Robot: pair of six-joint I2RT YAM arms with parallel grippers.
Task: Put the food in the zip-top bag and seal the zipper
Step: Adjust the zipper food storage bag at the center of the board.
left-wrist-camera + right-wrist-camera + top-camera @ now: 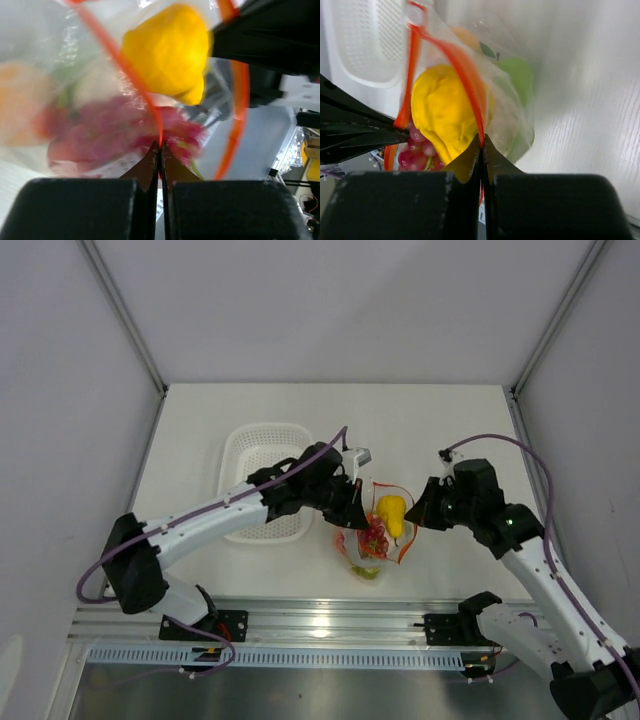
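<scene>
The clear, crinkly bag (372,540) hangs over the white surface (440,430), just right of the perforated white basket (262,455) and between the two tools. Its thin orange-red zipper (465,70) gapes around a knobbly yellow fruit (442,115). Glossy red grapes (100,130) and a smooth green apple (520,75) lie inside. The left tool (160,150) pinches one zipper strip tight, and the right tool (481,142) pinches the opposite strip.
</scene>
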